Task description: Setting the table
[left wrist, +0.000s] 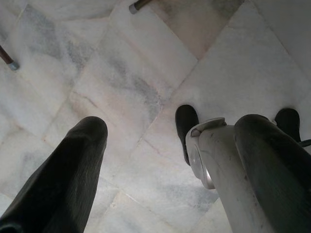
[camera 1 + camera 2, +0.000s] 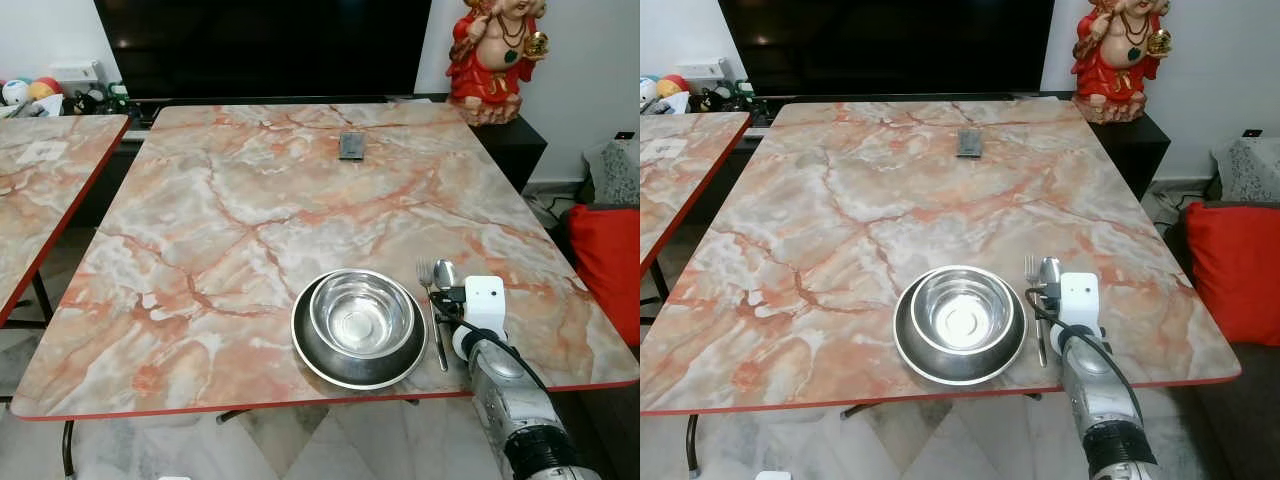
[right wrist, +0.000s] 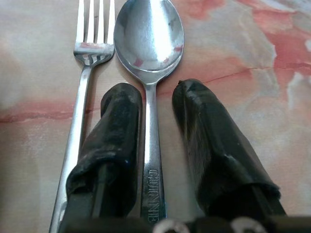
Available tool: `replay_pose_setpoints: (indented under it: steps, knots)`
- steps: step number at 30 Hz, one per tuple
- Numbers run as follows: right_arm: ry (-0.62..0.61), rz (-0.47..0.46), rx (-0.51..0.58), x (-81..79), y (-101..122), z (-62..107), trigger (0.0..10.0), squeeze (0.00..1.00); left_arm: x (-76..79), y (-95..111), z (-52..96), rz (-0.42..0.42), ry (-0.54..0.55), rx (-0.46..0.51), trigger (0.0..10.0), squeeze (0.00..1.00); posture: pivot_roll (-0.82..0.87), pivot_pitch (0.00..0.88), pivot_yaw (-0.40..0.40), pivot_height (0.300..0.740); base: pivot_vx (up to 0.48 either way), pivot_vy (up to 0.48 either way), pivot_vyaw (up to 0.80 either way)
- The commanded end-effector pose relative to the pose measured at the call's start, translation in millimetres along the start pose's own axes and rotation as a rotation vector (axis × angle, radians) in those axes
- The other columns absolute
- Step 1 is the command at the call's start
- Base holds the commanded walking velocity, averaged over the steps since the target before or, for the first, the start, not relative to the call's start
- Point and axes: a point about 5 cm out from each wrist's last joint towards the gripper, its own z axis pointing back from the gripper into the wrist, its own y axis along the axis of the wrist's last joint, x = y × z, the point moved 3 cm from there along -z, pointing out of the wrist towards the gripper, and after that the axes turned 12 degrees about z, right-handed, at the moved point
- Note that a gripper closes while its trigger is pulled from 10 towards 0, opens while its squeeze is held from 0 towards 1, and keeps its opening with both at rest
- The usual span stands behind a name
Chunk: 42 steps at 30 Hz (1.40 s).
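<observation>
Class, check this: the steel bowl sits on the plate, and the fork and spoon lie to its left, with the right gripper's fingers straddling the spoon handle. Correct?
Not quite. The fork and spoon lie to the right of the bowl and plate, as the left eye view shows. The right gripper does straddle the spoon handle.

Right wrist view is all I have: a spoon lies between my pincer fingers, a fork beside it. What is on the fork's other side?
Observer: A steel bowl standing in a steel plate.
Operator: Where is the table's edge?
Observer: The near edge is just behind the right pincer.
Operator: And the left pincer?
Observer: The left pincer hangs open over the floor.
</observation>
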Motion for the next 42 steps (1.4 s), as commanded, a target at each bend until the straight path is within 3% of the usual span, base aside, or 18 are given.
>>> replay_pose_setpoints:
  steps: [1,18,22,31,38,42]
  knots:
    - [-0.001,-0.013,-0.036,-1.2,-9,0.8,10.0,0.0,-6.7,-3,1.4,0.007,0.012,-0.02,10.0,0.0,0.02,0.106,0.007,0.74,0.0,0.0,0.0]
    - [-0.019,-0.052,0.084,1.6,14,-0.1,10.0,0.0,2.2,-3,0.2,0.003,0.002,-0.006,10.0,0.0,0.02,0.104,0.007,0.74,0.0,0.0,0.0]
    - [-0.073,-0.049,0.133,9.3,22,0.8,10.0,0.0,2.0,-5,0.8,0.003,0.002,-0.011,10.0,0.0,0.02,0.104,0.007,0.74,0.0,0.0,0.0]
    - [-0.064,-0.068,0.154,8.4,26,1.1,10.0,0.0,3.2,-6,0.7,0.004,0.002,-0.013,10.0,0.0,0.02,0.104,0.007,0.74,0.0,0.0,0.0]
    - [-0.175,-0.133,0.355,26.6,58,10.7,10.0,0.0,3.4,-6,0.7,0.004,0.005,-0.015,10.0,0.0,0.02,0.097,0.006,0.74,0.0,0.0,0.0]
    - [-0.166,-0.128,0.436,24.1,71,20.3,10.0,0.0,1.3,-5,0.9,0.008,0.013,-0.007,10.0,0.0,0.02,0.095,0.006,0.74,0.0,0.0,0.0]
